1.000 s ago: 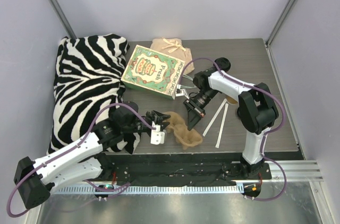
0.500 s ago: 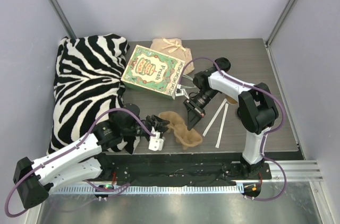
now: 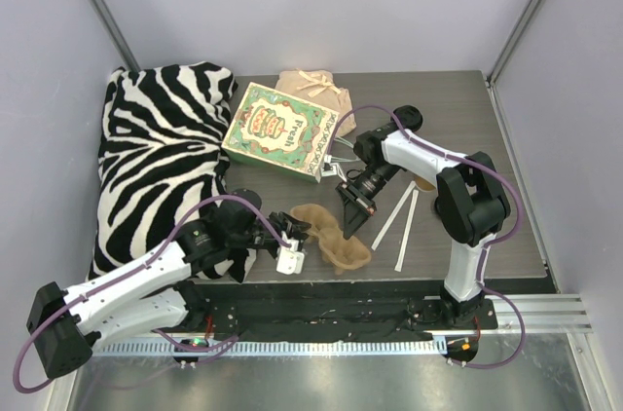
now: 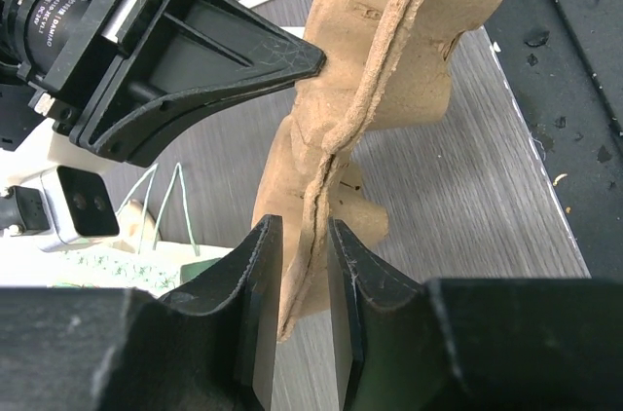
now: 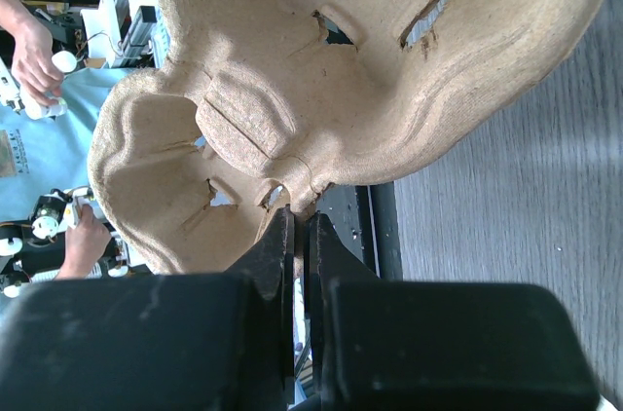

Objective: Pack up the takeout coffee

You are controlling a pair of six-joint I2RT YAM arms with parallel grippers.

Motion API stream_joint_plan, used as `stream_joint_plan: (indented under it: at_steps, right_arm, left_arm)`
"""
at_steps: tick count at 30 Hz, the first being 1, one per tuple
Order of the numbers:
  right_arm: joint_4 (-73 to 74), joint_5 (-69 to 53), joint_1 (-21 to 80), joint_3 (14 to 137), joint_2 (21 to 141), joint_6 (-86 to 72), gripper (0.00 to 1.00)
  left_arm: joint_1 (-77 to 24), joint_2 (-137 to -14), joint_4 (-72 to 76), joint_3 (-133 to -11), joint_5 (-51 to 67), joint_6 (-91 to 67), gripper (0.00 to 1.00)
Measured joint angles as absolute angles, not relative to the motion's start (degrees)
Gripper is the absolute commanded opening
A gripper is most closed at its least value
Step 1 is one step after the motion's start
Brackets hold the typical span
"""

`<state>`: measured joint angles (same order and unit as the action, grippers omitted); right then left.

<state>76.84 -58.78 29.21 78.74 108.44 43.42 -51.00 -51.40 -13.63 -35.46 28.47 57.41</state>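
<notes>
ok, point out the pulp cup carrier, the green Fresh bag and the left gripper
pulp cup carrier (image 3: 339, 247): top view, on its near cup pocket.
green Fresh bag (image 3: 274, 129): top view, middle of its printed face.
left gripper (image 4: 304, 236): left wrist view, midway between its fingertips, at the carrier's rim.

takeout coffee (image 3: 422, 181) mostly hidden behind the right arm (image 3: 467, 199), only a kraft-brown sliver showing at about 3 o'clock from the middle of the table (image 3: 511, 236), just at 1 o'clock off the white sticks (image 3: 394, 221); lid and pose can't tell.
</notes>
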Motion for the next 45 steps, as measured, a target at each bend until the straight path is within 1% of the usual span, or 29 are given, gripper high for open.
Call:
stream_joint_plan:
  at_steps: [22, 31, 36, 42, 45]
  right_arm:
    - [76.8, -58.2, 29.2, 78.7, 108.4, 41.7, 0.01]
    - [76.8, -58.0, 29.2, 78.7, 108.4, 41.8, 0.01]
    - [76.8, -57.7, 29.2, 78.7, 108.4, 42.1, 0.01]
    - [76.8, -57.3, 29.2, 78.7, 108.4, 42.9, 0.01]
    - [76.8, -56.8, 29.5, 78.8, 108.4, 43.2, 0.01]
  left_arm:
    - [-51.0, -51.4, -14.9, -37.6, 28.7, 54.8, 0.28]
    - [-51.0, -53.4, -14.9, -37.8, 28.7, 54.8, 0.27]
    - [-51.0, -53.8, -14.9, -37.8, 28.5, 54.8, 0.24]
    - [-51.0, -54.8, -15.1, -38.1, 28.4, 54.7, 0.18]
    - [-51.0, -55.6, -15.6, -38.5, 28.5, 55.5, 0.18]
